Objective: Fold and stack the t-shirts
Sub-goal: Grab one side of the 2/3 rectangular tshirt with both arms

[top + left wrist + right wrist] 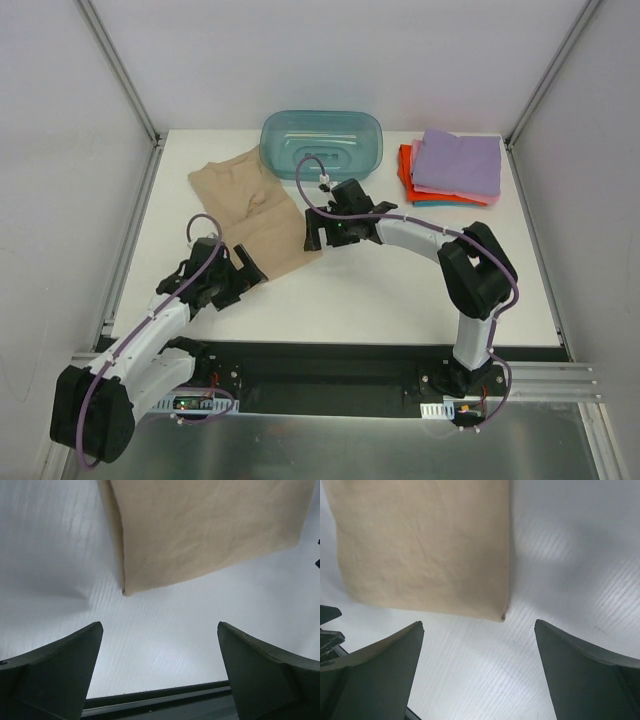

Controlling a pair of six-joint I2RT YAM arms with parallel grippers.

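Observation:
A tan-beige t-shirt (pixel 250 212) lies partly folded on the white table, left of centre. My left gripper (pixel 248 270) is open and empty, just in front of the shirt's near-left corner; the left wrist view shows that corner (pixel 200 530) ahead of the gripper (pixel 159 670). My right gripper (pixel 313 240) is open and empty at the shirt's near-right corner; the right wrist view shows that corner (pixel 425 545) just beyond the gripper (pixel 479 672). A stack of folded shirts sits at the back right, lilac (pixel 460 160) on top, with pink, orange-red (pixel 405 165) and teal edges below.
A translucent teal plastic tub (pixel 322 143) stands at the back centre, touching the tan shirt's far edge. Grey walls and metal frame rails enclose the table on the left, right and back. A black rail (pixel 330 365) runs along the near edge.

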